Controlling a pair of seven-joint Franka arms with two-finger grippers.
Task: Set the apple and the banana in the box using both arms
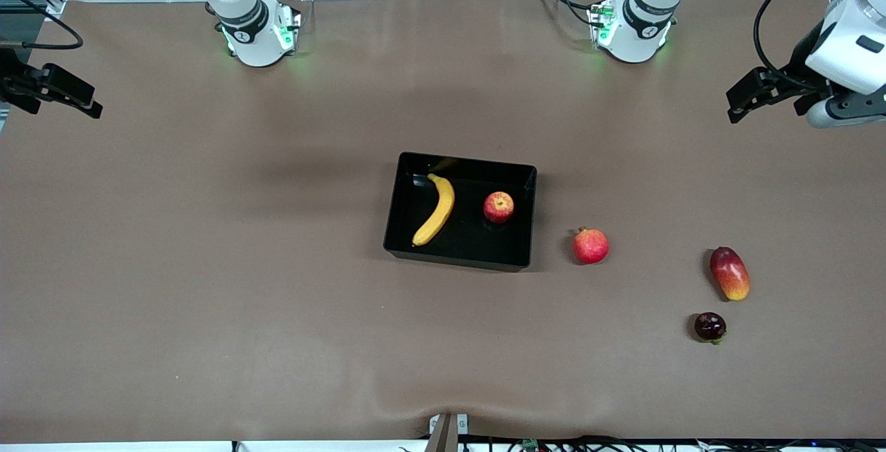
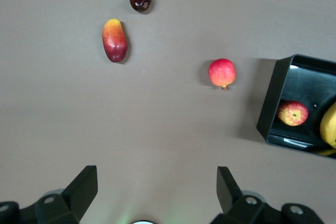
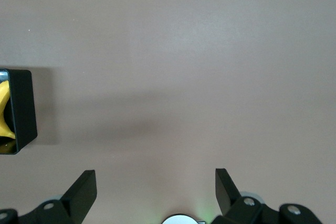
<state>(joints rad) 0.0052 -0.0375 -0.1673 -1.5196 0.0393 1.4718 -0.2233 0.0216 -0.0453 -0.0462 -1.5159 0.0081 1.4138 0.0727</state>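
Lying nearest the front camera, toward the left arm's end of the table [image 1: 208, 341], is a small dark purple fruit [image 1: 710, 326], w/ the oval red-yellow mango [image 1: 729, 273] just farther from the camera. Next, a pinkish-red round fruit [image 1: 590, 245] w/ crown tip sits near the box [image 1: 457, 255], apart from its wall. The black box is mid-table & holds 2 fruits: the banana [image 1: 435, 210] lies curved in the half toward the right arm's end, the apple [image 1: 498, 207] sits in the half toward the left arm's end, the 2 not touching. Both arms wait, pulled out to the table's ends. Left gripper [image 1: 744, 100] hangs over its end of the table, jaws spread wide, nothing held. Right gripper [image 1: 69, 95] hangs over the other end, jaws likewise apart & empty.
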